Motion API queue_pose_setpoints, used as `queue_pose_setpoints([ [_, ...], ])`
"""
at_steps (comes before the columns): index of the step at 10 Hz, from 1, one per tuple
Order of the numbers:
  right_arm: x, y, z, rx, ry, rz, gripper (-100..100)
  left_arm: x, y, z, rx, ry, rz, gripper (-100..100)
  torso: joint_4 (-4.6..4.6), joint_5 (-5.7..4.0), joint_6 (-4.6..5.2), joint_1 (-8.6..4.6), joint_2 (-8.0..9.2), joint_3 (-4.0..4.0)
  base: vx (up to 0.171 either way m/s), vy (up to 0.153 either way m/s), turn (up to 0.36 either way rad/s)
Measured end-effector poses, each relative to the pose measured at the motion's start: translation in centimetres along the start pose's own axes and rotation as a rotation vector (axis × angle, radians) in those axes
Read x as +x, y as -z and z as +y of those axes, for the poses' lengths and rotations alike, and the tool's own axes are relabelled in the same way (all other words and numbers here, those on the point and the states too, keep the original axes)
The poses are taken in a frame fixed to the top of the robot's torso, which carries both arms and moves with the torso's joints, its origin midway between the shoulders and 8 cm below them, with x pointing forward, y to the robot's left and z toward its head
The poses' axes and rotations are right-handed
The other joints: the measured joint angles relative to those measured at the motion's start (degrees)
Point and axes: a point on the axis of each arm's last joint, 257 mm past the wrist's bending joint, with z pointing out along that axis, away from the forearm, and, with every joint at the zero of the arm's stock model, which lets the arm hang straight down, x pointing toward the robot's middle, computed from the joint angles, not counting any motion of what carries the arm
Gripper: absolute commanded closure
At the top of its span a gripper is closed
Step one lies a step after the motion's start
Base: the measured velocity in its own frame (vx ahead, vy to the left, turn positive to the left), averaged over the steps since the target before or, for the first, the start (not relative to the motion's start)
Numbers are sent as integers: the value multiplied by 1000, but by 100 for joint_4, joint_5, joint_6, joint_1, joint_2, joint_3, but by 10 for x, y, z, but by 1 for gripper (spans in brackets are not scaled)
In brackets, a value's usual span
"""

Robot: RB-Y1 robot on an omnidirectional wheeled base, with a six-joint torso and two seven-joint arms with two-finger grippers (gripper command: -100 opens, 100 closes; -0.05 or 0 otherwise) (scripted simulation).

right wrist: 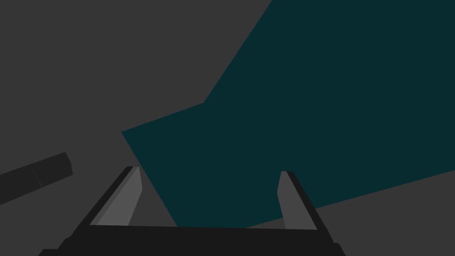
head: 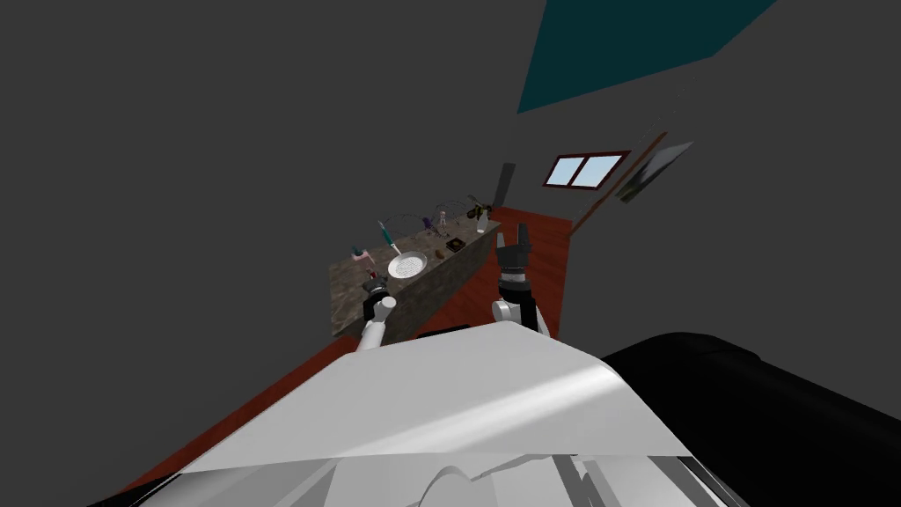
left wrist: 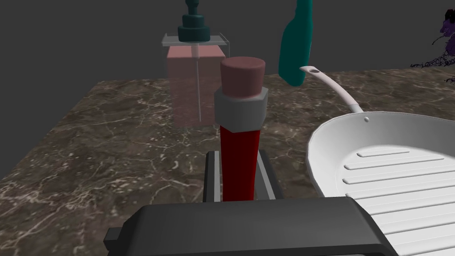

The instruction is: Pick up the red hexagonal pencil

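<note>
The red hexagonal pencil [left wrist: 240,164], with a grey ferrule and a dull pink eraser at its top end, stands upright between the fingers of my left gripper [left wrist: 238,154]. Both fingers press its sides, so the gripper is shut on it. The hand hovers over the near end of the brown marbled counter [left wrist: 111,146], next to a white ridged pan [left wrist: 391,169]. In the head view the left gripper [head: 377,295] is at the counter's near end [head: 347,295]. My right gripper [head: 513,238] is raised at the counter's right side, and its fingers [right wrist: 133,191] stand open and empty.
Just beyond the pencil stand a clear pink soap dispenser [left wrist: 195,84] and a teal bottle [left wrist: 295,44]. The pan's handle [left wrist: 333,89] reaches toward the bottle. Small items [head: 453,231] crowd the counter's far end. Red-brown floor [head: 519,264] runs along its right side.
</note>
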Motion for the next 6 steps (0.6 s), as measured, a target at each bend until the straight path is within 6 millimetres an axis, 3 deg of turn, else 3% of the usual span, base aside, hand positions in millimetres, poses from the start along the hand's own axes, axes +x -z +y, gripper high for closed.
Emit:
queue_pose_setpoints([
  [6, 0, 0, 0, 0, 0, 0, 0, -7, 31, -48, 49, 2, -2, 100, -39, 20, -37, 29, 11, -14, 31, -6, -51],
])
